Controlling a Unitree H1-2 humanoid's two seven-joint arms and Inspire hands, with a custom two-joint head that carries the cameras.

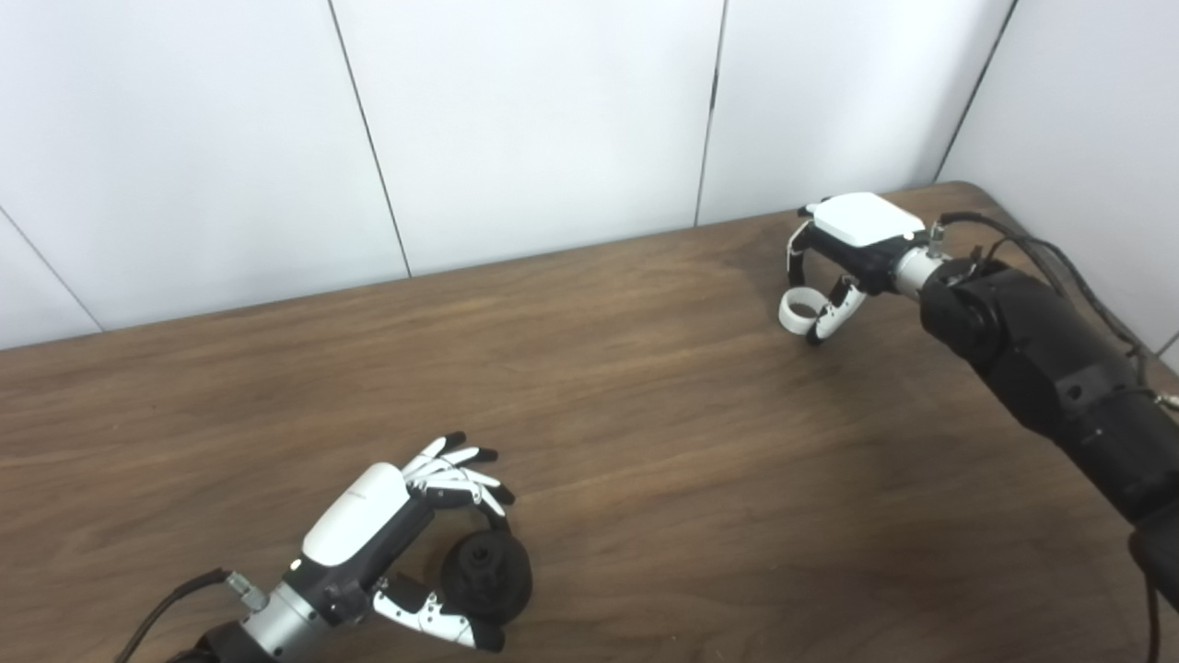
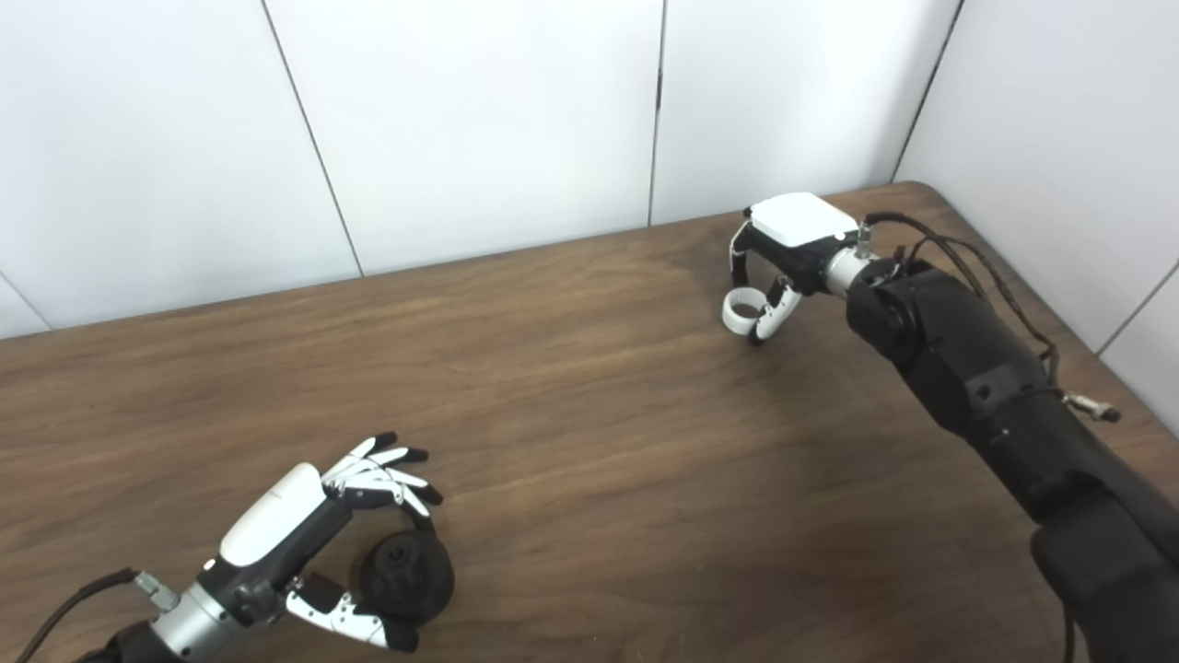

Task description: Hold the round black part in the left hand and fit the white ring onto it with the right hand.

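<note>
The round black part [image 1: 485, 575] rests on the table near the front left. My left hand [image 1: 405, 525] cups it: the fingers [image 1: 461, 474] are fanned apart over its far side and the thumb [image 1: 433, 622] lies along its near side. The white ring [image 1: 799, 310] sits low at the table surface at the far right. My right hand [image 1: 843, 262] is curled down over it, with the thumb [image 1: 834, 315] against the ring's right side and the fingers [image 1: 794, 262] on its left and far side. Both also show in the right eye view: the part [image 2: 405, 575] and the ring [image 2: 742, 310].
The wooden table [image 1: 645, 442] runs back to a white panelled wall [image 1: 534, 120]. Its rounded far right corner [image 1: 967, 189] is just behind my right hand. Cables [image 1: 1059, 258] run along my right forearm.
</note>
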